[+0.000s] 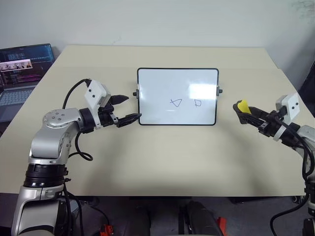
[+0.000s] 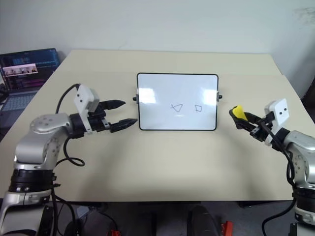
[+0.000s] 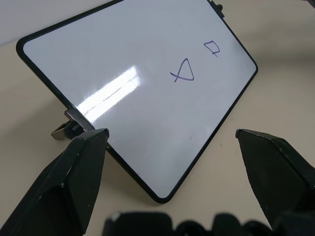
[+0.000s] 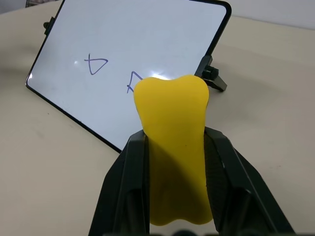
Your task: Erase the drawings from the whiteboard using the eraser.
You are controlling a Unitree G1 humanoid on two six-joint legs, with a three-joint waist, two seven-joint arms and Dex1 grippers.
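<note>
Right wrist view is showing the right gripper (image 4: 177, 162) clamping its two black fingers (image 4: 129, 182) tight on the yellow eraser (image 4: 173, 142), whose rounded end is sticking out past the fingertips and covering part of the square sketch. From the head camera that same eraser is appearing as a small yellow tip hovering above the table (image 1: 162, 162), off the whiteboard's right edge and apart from it.

The whiteboard (image 1: 162, 86) is standing propped near the middle of the table, closer to the far edge, tilted back on small black side knobs. Two blue drawings (image 1: 176, 102) are sitting on its right half: a triangle with a crossing stroke and, to its right, a small square shape.

Left wrist view is showing the left gripper (image 3: 172, 147) with its fingers spread wide, holding nothing, straddling the board's near left corner without touching it; this view is also catching the metal foot under the left knob. Head views are showing a laptop (image 1: 22, 73) standing off the table's far left corner.
</note>
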